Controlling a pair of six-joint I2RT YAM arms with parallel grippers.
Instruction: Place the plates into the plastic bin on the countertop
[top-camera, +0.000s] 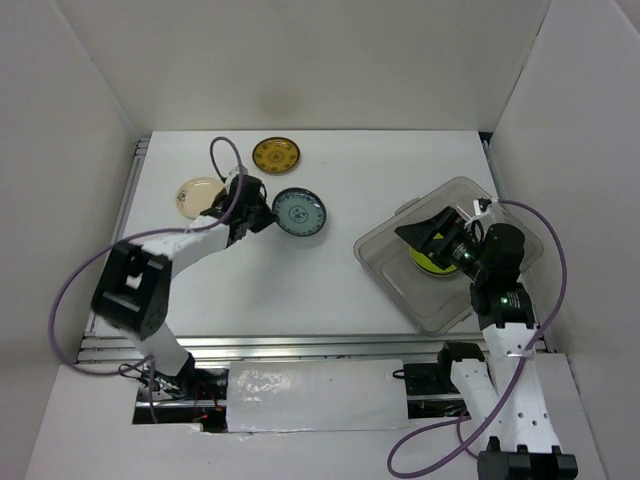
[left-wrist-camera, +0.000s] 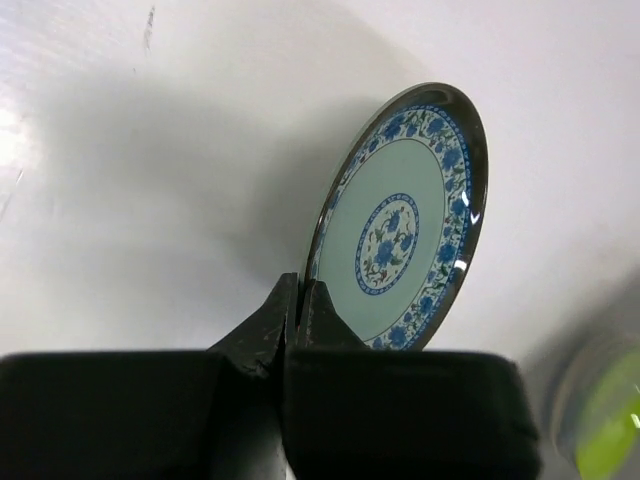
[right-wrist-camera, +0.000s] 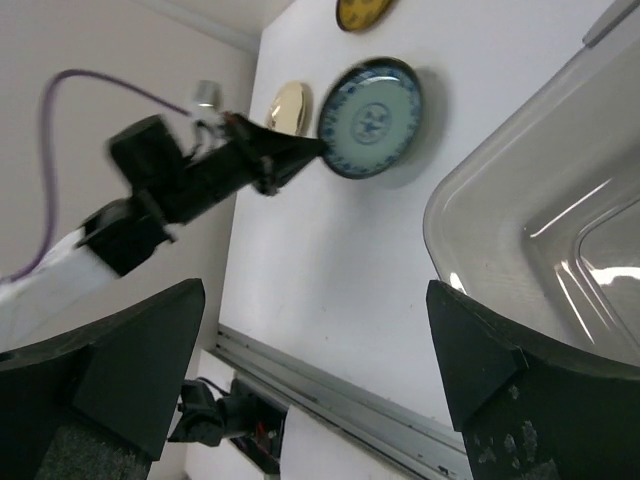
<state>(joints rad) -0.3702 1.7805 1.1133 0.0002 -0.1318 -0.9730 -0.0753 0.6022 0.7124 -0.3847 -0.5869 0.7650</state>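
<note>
Plate (top-camera: 299, 211), blue: stiff, glossy, likely slippery and breakable, rim pinched by left gripper (top-camera: 268, 216) near countertop (top-camera: 330, 290) far edge; right gripper (top-camera: 432, 238) wide over bin (top-camera: 440, 185).

I find no text, label, brand or number to read in any of my three views. The blue-patterned plate (left-wrist-camera: 410, 220) carries only floral ornament in rings, no lettering. The mustard plate (top-camera: 275, 154) shows a ringed pattern that is too small for me to make out.
</note>
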